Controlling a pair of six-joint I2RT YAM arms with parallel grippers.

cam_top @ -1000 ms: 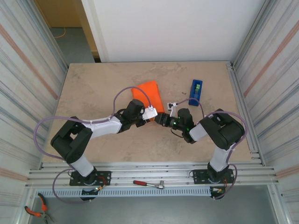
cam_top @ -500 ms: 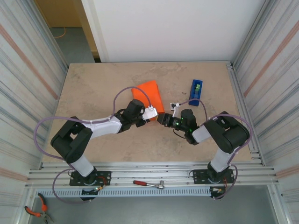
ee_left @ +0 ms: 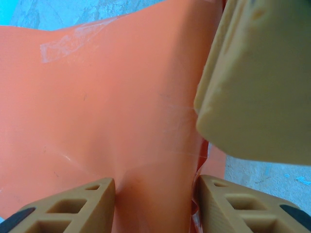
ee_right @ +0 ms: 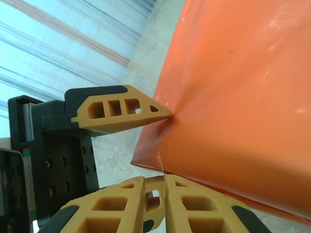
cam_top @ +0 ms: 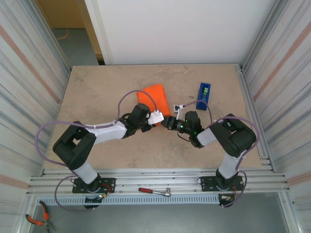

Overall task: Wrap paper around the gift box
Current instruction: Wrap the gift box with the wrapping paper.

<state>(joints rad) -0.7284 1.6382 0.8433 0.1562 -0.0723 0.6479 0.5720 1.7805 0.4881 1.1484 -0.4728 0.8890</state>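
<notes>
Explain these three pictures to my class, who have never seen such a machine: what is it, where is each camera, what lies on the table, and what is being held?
These are two robot arms bolted at the near edge of a table, each ending in a two-finger gripper. The top picture looks down from above and behind: the left gripper and right gripper meet at a folded orange paper; a blue tape dispenser lies to its right. The other two pictures come from cameras on the wrists, showing each gripper close up. The left gripper's tan fingers clamp a ridge of the paper between them. The right gripper's fingers are nearly together at the paper's lower edge; whether they pinch it is unclear.
</notes>
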